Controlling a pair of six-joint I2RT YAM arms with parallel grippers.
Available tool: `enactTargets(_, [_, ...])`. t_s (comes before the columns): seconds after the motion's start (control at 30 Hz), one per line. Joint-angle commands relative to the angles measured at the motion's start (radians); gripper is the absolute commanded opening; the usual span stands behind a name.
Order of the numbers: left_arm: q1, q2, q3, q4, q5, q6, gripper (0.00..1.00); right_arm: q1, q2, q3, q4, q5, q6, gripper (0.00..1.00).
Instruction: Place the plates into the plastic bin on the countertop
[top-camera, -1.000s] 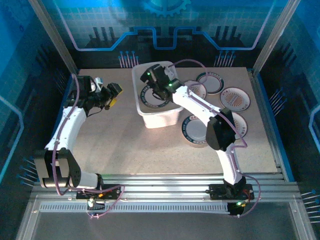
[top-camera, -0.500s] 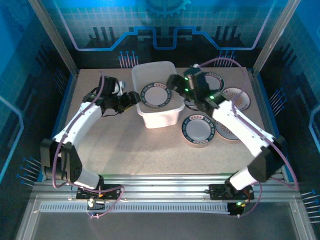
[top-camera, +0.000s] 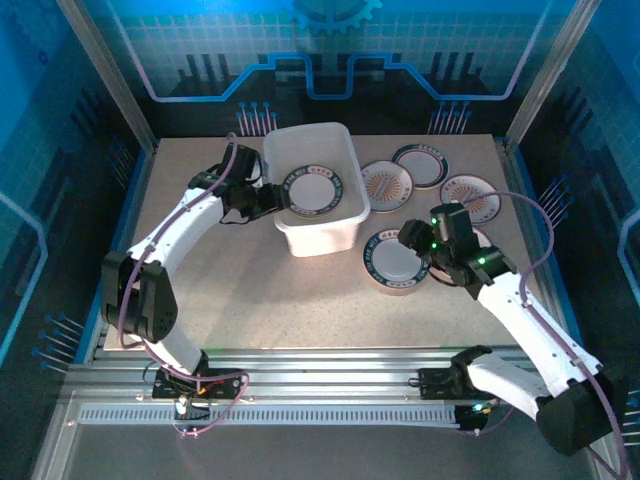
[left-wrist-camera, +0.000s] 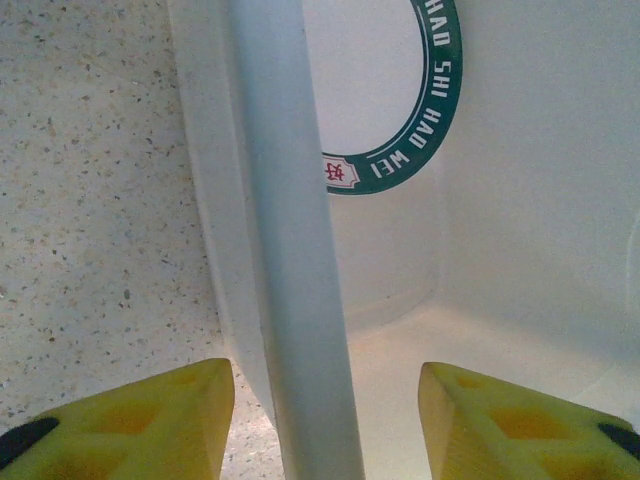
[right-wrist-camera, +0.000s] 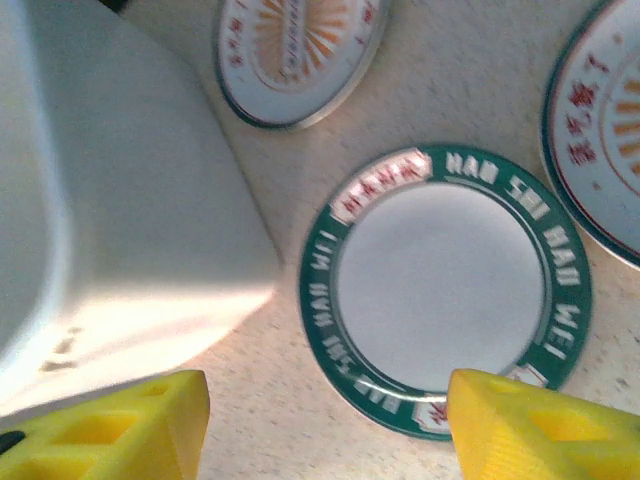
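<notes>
The plastic bin (top-camera: 322, 228) stands at the back middle of the countertop (top-camera: 220, 270), with one green-rimmed plate (top-camera: 312, 190) lying flat inside it. My left gripper (top-camera: 268, 197) is open at the bin's left wall; its yellow fingers (left-wrist-camera: 140, 420) straddle the rolled rim (left-wrist-camera: 290, 250), one outside and one inside, near the green-rimmed plate (left-wrist-camera: 425, 110). My right gripper (top-camera: 414, 236) hangs open over another green-rimmed plate (top-camera: 397, 260), also seen as the green-rimmed plate (right-wrist-camera: 445, 290) below the open right gripper (right-wrist-camera: 325, 410). Nothing is held.
Right of the bin lie more plates: an orange-centred one (top-camera: 387, 182), a green-rimmed one (top-camera: 420, 165), an orange-centred one (top-camera: 472, 197) and one partly under my right arm (top-camera: 484, 247). The bin wall (right-wrist-camera: 120, 220) stands close left of the right gripper. Blue edges frame the counter.
My right gripper left the bin, leaving a green-rimmed plate inside, and swung right and nearer over the front plate. My left gripper moved right onto the bin's left rim.
</notes>
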Motion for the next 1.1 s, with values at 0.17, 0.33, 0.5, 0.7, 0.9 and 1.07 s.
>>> enactTargets(0.17, [-0.006,-0.054,-0.032,-0.032,-0.034,0.005,0.38,-0.048,-0.019,-0.131,0.023,-0.094,0.043,0.65])
enactTargets(0.33, [-0.006,-0.093,-0.062,-0.036,-0.061,0.006,0.32,-0.054,-0.032,-0.175,0.015,-0.080,0.042,0.64])
enactTargets(0.5, [-0.006,-0.124,-0.094,-0.042,-0.066,0.008,0.25,-0.066,-0.038,-0.233,0.048,-0.089,0.060,0.62])
enactTargets(0.7, [-0.006,-0.159,-0.116,-0.058,-0.073,0.019,0.23,-0.074,-0.036,-0.263,0.060,-0.088,0.050,0.62])
enactTargets(0.9, [-0.006,-0.227,-0.183,-0.081,-0.014,0.013,0.20,-0.089,-0.027,-0.293,0.072,-0.097,0.046,0.61])
enactTargets(1.07, [-0.006,-0.305,-0.239,-0.123,0.029,0.015,0.18,-0.098,-0.002,-0.318,0.104,-0.103,0.055,0.59])
